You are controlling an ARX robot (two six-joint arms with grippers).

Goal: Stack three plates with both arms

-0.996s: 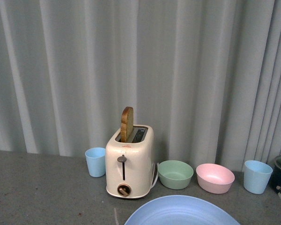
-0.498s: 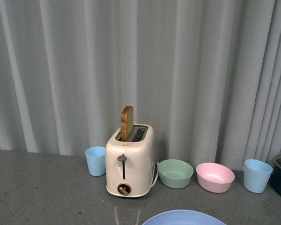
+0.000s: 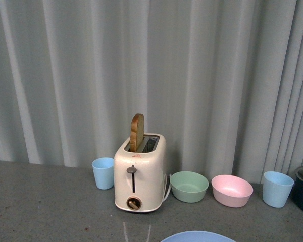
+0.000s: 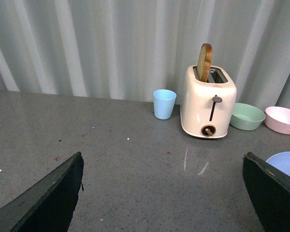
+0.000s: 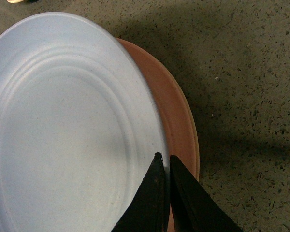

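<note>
Pinching the rim of the light blue plate (image 5: 63, 130) with my right claw (image 5: 164, 159), I have my two dark fingers pressed almost together, the thin edge of the plate caught between them. This plate lies over the orange plate (image 5: 176, 121), whose rim shows as a crescent past the blue one's edge, on the speckled grey table (image 5: 241, 72). Whether the blue plate rests fully on the orange one or is tilted above it, I cannot tell.

From the front, only a sliver of the blue plate shows at the near edge, right of centre. Far behind it stands a cream toaster (image 3: 140, 174) with a slice of toast (image 3: 137, 132) upright in its left slot. A light blue cup (image 3: 103, 173) sits just left of the toaster. To its right come a green bowl (image 3: 189, 186), then a pink bowl (image 3: 232, 191), then a second blue cup (image 3: 278, 189), all along the pale curtain (image 3: 151, 70).

My left claw (image 4: 164, 193) is spread wide, its two fingers far apart over bare table, holding nothing
</note>
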